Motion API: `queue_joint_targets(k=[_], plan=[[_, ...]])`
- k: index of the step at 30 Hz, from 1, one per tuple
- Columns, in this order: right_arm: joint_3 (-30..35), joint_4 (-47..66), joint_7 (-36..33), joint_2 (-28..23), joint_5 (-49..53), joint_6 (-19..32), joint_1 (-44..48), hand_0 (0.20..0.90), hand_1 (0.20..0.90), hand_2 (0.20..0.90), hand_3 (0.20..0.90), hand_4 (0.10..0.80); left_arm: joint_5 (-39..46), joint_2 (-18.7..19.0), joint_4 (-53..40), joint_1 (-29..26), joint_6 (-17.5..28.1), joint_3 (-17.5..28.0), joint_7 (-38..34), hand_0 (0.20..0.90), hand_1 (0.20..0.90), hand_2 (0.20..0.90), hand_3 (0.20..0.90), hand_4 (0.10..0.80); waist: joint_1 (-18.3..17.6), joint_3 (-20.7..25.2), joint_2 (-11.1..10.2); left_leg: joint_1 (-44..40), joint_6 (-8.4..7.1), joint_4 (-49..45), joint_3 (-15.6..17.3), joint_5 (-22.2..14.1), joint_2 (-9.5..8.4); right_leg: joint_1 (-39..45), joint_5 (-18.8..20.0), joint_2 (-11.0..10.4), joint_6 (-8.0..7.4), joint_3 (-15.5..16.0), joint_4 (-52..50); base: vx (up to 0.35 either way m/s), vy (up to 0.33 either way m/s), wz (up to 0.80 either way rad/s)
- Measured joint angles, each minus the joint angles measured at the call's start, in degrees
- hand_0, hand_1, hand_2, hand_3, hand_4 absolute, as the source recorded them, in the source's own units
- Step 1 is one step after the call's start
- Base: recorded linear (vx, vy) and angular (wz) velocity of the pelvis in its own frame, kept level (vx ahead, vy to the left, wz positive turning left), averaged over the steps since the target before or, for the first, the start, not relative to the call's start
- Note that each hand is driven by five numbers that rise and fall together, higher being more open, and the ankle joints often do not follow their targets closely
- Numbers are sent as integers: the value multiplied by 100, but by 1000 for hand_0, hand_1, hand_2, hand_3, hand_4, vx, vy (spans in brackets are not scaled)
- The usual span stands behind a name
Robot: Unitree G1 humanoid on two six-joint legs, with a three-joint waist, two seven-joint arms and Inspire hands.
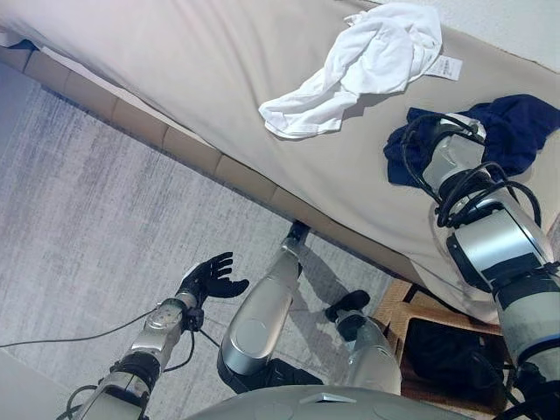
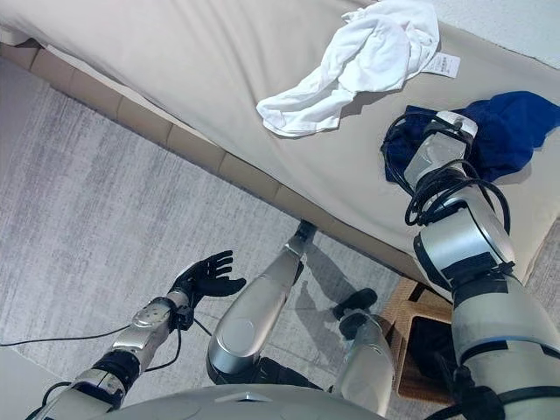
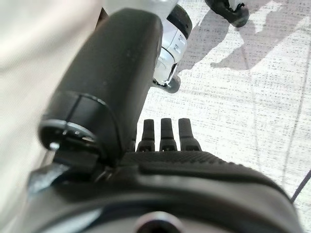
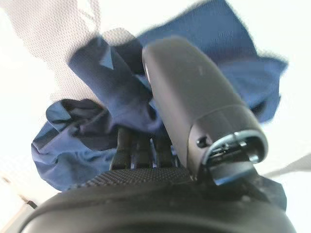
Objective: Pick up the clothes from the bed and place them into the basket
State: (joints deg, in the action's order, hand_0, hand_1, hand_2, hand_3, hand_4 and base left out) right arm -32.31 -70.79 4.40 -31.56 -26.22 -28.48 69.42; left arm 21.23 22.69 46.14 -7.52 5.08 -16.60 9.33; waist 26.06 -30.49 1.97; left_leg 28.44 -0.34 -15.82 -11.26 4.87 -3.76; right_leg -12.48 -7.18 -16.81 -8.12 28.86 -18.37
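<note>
A crumpled white garment [image 1: 359, 66] lies on the beige bed [image 1: 201, 70]. To its right is a navy blue garment [image 1: 516, 131]. My right arm reaches over the bed onto the blue cloth. In the right wrist view my right hand [image 4: 194, 107] is sunk into the blue garment [image 4: 97, 121], with a fold bunched between the thumb and the fingers. My left hand [image 1: 210, 278] hangs open over the grey carpet at the lower left and holds nothing. A wicker basket [image 1: 407, 319] stands on the floor at the lower right, by the bed's edge.
The bed's padded side rail [image 1: 175, 144] runs diagonally from upper left to lower right. Grey carpet [image 1: 87, 227] covers the floor on the left. Something dark lies inside the basket.
</note>
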Motion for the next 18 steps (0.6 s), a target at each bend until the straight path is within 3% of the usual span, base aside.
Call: queue_joint_targets(k=[3, 5, 7, 10, 12, 16, 18], plan=[[8, 179, -505, -18, 515, 357, 6, 300, 300, 300, 200, 100, -47, 135, 14, -14, -118, -27, -12, 900, 900, 900, 900, 800, -26, -4, -39, -62, -24, -3, 51, 18, 60, 102, 30, 86, 39, -22, 108, -25, -121, -8], [110, 1205, -967, -152, 980, 468, -132, 300, 300, 300, 200, 100, -121, 267, 51, -5, -195, 3, -70, 900, 900, 900, 900, 800, -159, -25, -157, -234, -34, 17, 189, 12, 163, 230, 120, 184, 127, -170, 269, -1, -128, -27], [419, 2596, -1583, -207, 1164, 646, -479, 300, 300, 300, 200, 100, -177, 345, 118, 96, -270, 106, -183, 900, 900, 900, 900, 800, -238, -40, -302, -520, -47, 34, 423, -87, 265, 471, 287, 275, 103, -378, 479, 24, -63, -55], [1399, 4766, -2293, -348, 1156, 1015, -1334, 300, 300, 300, 200, 100, -369, 385, 217, 186, -278, 337, -261, 900, 900, 900, 900, 800, -478, -18, -576, -1115, 7, 277, 691, -108, 354, 988, 557, 375, 105, -555, 948, -7, -50, -48], [1934, 5691, -2548, -506, 1161, 1244, -1756, 300, 300, 300, 200, 100, -568, 424, 302, 288, -309, 588, -250, 900, 900, 900, 900, 800, -811, 150, -914, -1374, -19, 467, 895, -155, 397, 1128, 590, 419, 103, -788, 1180, 22, -50, -53], [2793, 6259, -2819, -905, 1171, 1381, -2519, 300, 300, 300, 200, 100, -837, 416, 515, 362, -495, 837, -219, 900, 900, 900, 900, 800, -1305, 507, -1253, -1715, -56, 688, 1343, -192, 551, 1231, 753, 518, 124, -1208, 1515, 2, -45, -60], [3170, 6466, -2883, -1026, 1183, 1436, -3048, 300, 300, 300, 200, 100, -1029, 339, 710, 447, -506, 927, -221, 900, 900, 900, 900, 800, -1547, 772, -1288, -1884, -84, 834, 1555, -195, 583, 1270, 875, 568, 153, -1417, 1691, 16, -38, -64]])
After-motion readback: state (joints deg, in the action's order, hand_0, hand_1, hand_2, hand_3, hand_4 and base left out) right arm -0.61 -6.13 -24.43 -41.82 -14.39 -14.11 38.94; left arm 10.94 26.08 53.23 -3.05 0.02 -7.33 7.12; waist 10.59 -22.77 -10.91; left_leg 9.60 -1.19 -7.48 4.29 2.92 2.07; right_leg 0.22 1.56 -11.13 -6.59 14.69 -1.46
